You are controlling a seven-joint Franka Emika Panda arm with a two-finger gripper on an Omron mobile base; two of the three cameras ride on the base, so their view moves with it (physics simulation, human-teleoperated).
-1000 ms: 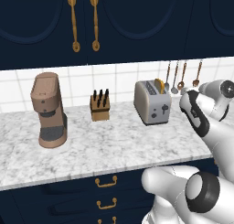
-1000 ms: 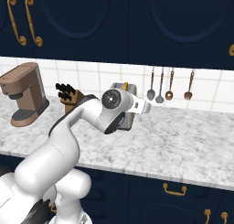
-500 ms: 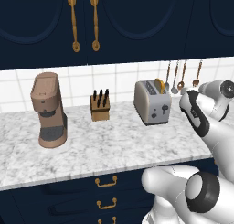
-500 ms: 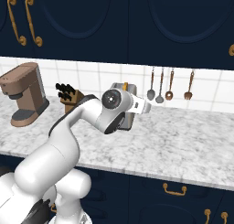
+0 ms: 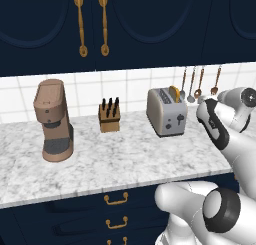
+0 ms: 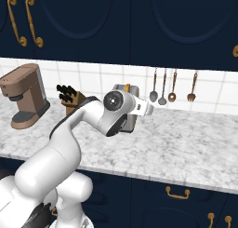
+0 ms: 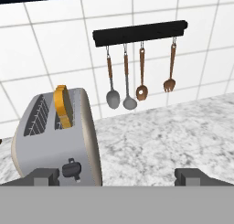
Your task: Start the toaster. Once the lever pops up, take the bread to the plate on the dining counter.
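A: Looking at the left base view, we log the toaster (image 5: pixel 166 112) right of centre on the marble worktop (image 5: pixel 115 159), with the bread (image 5: pixel 174 94) standing upright out of its far slot, golden edge above the silver top

B: Agreed. In the hand view the toaster (image 7: pixel 57 138) sits at lower left, and we see the slice (image 7: pixel 62 106) upright in the right-hand slot. The lever (image 7: pixel 71 168) is the small dark tab low on the narrow face, near the bottom edge of the frame

A: Gripper state? In the hand view we note the two dark tips at the bottom edge, one at far left and one at right, spread as wide as they go; the gripper (image 7: pixel 118 176) has nothing between them

B: Same entry here: jaws fully apart, empty. The left tip lies just beside the lever in the frame; we cannot tell whether it touches the toaster

A: In the left base view the hand is at the right of the frame, level with the toaster and just to its right

B: Other items: brown coffee machine (image 5: pixel 53 121) at left, knife block (image 5: pixel 109 115) between it and the toaster, and a utensil rack (image 7: pixel 140 33) on the tiled wall at upper centre of the hand view, four utensils hanging

A: In the right base view the arm's wrist and hand cover most of the toaster (image 6: pixel 128 121) at centre
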